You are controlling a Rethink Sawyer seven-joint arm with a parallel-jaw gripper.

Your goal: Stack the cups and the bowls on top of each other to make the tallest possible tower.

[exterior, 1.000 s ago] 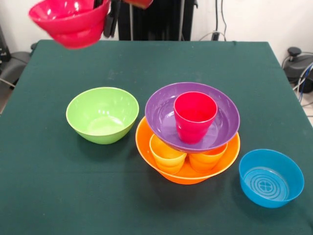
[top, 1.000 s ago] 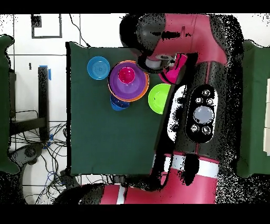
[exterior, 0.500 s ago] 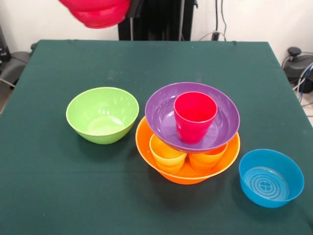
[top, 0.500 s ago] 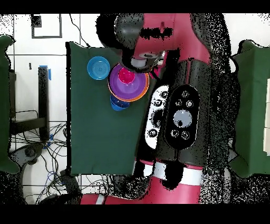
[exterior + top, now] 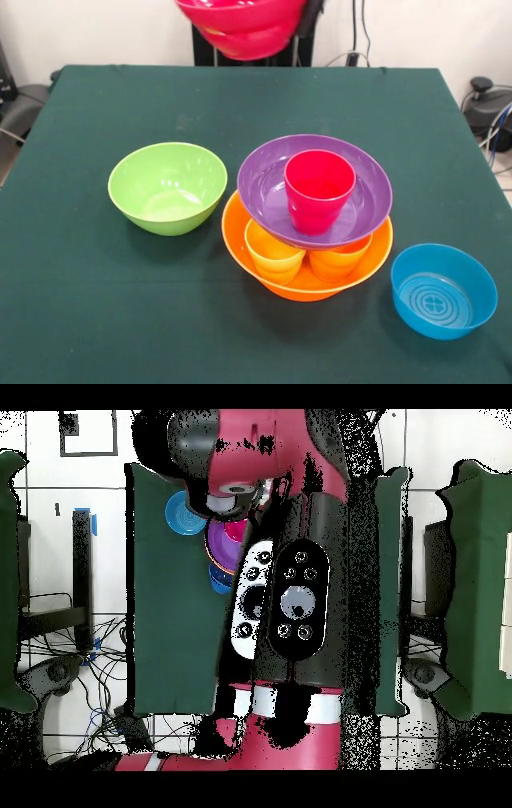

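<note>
The table was covered in dark green cloth and carried everything else. The arm covered most of the overhead view, reaching out over the table's middle, presumably to bring its load above the stack. The tower sat right of centre in the front view. Its base was the orange bowl, w/ an orange cup and another orange-ish cup standing inside it as props. The purple bowl rested on those cups, tilted a bit, and the red cup stood upright in it, likely meant as the next support. The green bowl sat alone just left of the tower, apart from it. The red bowl hung at the top edge of the front view, well above the cloth, approx. behind the tower, so it was prob. the next piece to go on. The gripper itself was hidden behind that bowl, so its state couldn't be told, though the bowl in mid-air suggested it was being held. The blue bowl, ringed inside, sat near the front right corner, unused so far.
</note>
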